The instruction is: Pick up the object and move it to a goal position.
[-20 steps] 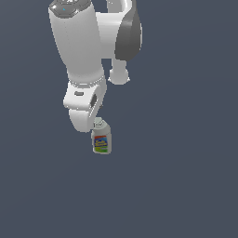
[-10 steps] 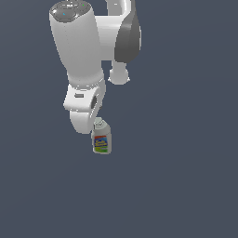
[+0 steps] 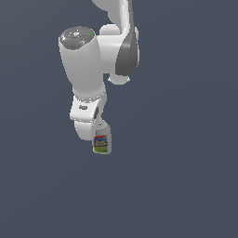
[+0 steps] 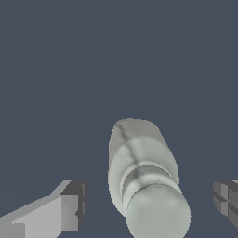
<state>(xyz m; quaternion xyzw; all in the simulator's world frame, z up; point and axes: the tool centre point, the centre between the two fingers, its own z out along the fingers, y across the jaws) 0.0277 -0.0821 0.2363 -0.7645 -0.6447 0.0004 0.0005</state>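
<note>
Bottle (image 4: 144,179), smooth rounded white plastic, domed cap.

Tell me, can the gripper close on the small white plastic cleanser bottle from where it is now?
Probably yes. In the wrist view the small white plastic cleanser bottle stands between the two open fingers, a gap on each side and nothing else between. The gripper looks free to shut on it.
</note>
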